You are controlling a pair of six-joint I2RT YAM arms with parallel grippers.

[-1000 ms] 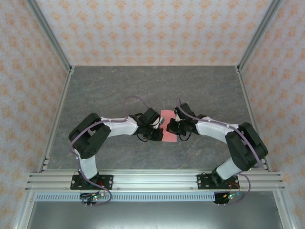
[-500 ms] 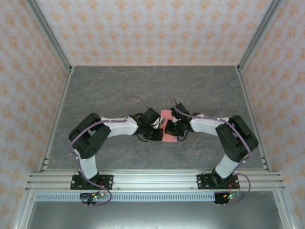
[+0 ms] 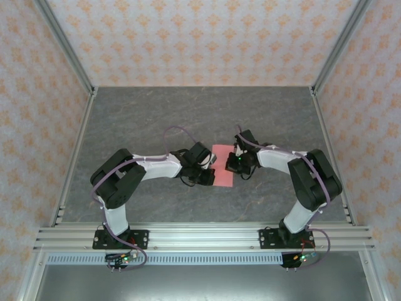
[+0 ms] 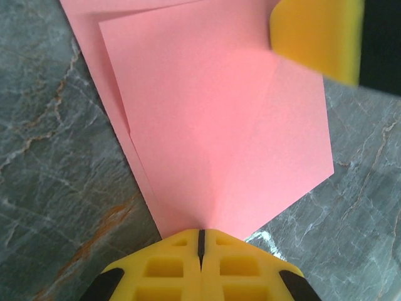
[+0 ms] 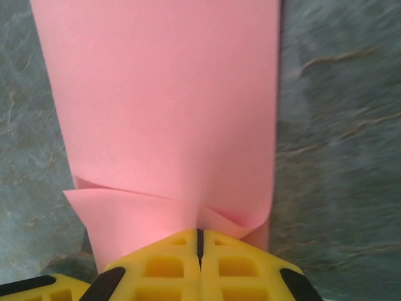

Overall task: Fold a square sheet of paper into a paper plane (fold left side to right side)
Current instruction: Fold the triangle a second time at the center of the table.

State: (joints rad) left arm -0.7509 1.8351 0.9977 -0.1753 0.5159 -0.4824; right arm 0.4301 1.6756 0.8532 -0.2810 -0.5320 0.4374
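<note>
The square sheet of paper [image 3: 222, 163] lies salmon-pink mid-table, folded into offset layers, between both grippers. My left gripper [image 3: 208, 174] is shut, its yellow tips [image 4: 200, 241] resting on the near corner of the paper [image 4: 219, 125], from which a faint crease runs up. My right gripper [image 3: 236, 164] is shut on the paper's right side. In the right wrist view the top layer [image 5: 163, 106] puckers into the closed tips [image 5: 200, 241] and curls over at the right edge. The right gripper's yellow finger [image 4: 316, 37] shows at the paper's far corner.
The grey marbled tabletop [image 3: 156, 113] spreads around the paper. Aluminium posts [image 3: 66, 47] and patterned walls [image 3: 200, 37] enclose it on three sides. A rail [image 3: 200, 237] with both arm bases runs along the near edge.
My right gripper has shifted to the right and its arm has drawn in, so more of the pink paper shows between the grippers. The left arm has stayed put.
</note>
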